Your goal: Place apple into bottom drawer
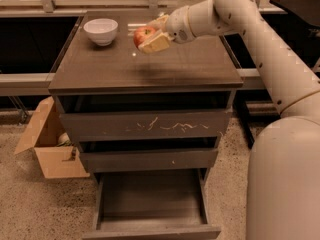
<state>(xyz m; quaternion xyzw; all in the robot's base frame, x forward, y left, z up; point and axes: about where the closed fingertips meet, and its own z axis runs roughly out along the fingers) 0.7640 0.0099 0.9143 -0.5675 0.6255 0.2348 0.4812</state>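
Speckled beige floor [30, 209]. Dark cabinet [145, 69] with a glossy top that catches the light. Open cardboard box [55, 159] on the floor to its left. Pale ledge [25, 77] behind, dark recesses below it. Gripper [148, 34] over the cabinet top, clasping apple [143, 34].

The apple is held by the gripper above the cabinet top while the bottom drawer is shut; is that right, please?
Not quite: the camera view shows the bottom drawer pulled open, not shut. The apple is indeed held by the gripper above the cabinet top.
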